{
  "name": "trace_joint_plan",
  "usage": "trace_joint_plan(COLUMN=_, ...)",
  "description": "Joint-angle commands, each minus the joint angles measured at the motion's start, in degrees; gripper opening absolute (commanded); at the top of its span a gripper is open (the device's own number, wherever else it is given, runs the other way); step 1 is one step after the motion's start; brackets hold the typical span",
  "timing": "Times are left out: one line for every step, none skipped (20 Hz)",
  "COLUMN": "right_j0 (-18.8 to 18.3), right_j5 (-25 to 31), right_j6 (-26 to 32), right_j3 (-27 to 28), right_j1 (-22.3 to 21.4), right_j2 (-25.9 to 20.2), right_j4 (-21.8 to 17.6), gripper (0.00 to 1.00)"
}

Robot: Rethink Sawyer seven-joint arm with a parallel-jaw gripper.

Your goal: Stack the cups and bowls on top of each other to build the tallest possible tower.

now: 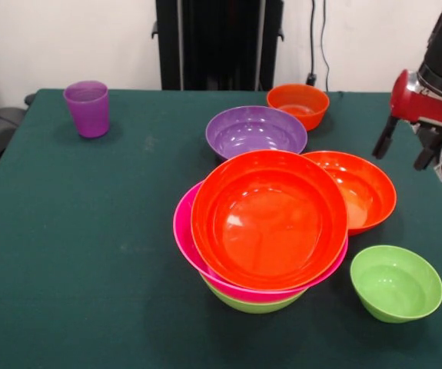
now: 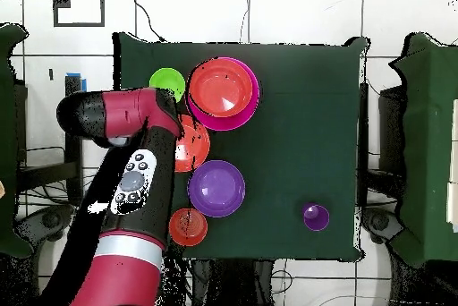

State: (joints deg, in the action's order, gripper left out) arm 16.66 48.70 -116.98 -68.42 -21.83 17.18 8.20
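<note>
Presently, purple cup [image 1: 87, 108]: upright, mouth up, alone at far left of the table [image 1: 67, 254].
Tower [image 1: 263, 227]: near centre; lime green base, hot pink, then wide orange bowl on top, tilted.
Crowding it: purple bowl [image 1: 256, 131] behind, orange bowl [image 1: 357, 189] touching at right.
Lime green bowl [image 1: 396, 281]: apart, near right.
Gripper [image 1: 405, 151]: far right, above table edge, fingers apart, empty.
</note>
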Motion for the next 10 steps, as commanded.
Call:
trace_joint_plan(right_j0=-2.7, right_j5=2.2, right_j6=2.8, right_j3=-1.4, right_j1=1.5, right_j2=-5.3, right_j4=-4.6, gripper=1.0)
trace_joint_plan(right_j0=-2.8, right_j5=1.1, right_j6=2.7, right_j3=-1.9, right_j1=1.6, right_j2=-5.5, right_j4=-4.8, gripper=1.0)
trace_joint_plan(right_j0=-2.9, right_j5=0.6, right_j6=2.7, right_j3=-2.2, right_j1=1.7, right_j2=-5.7, right_j4=-5.0, gripper=1.0)
trace_joint_plan(right_j0=-2.9, right_j5=0.1, right_j6=2.5, right_j3=-2.5, right_j1=1.8, right_j2=-5.9, right_j4=-5.1, gripper=1.0)
trace_joint_plan(right_j0=-3.0, right_j5=-0.5, right_j6=2.5, right_j3=-2.9, right_j1=1.7, right_j2=-6.1, right_j4=-5.3, gripper=1.0)
trace_joint_plan(right_j0=-3.1, right_j5=-1.3, right_j6=2.5, right_j3=-3.3, right_j1=1.8, right_j2=-6.3, right_j4=-5.6, gripper=1.0)
trace_joint_plan(right_j0=-3.3, right_j5=-2.0, right_j6=2.5, right_j3=-3.7, right_j1=1.8, right_j2=-6.6, right_j4=-5.6, gripper=1.0)
trace_joint_plan(right_j0=-3.5, right_j5=-2.9, right_j6=2.5, right_j3=-4.1, right_j1=1.9, right_j2=-7.0, right_j4=-5.7, gripper=1.0)
trace_joint_plan(right_j0=-3.7, right_j5=-3.9, right_j6=2.5, right_j3=-4.6, right_j1=2.0, right_j2=-7.4, right_j4=-5.7, gripper=1.0)
trace_joint_plan(right_j0=-4.0, right_j5=-4.5, right_j6=2.5, right_j3=-4.7, right_j1=2.2, right_j2=-7.9, right_j4=-5.6, gripper=1.0)
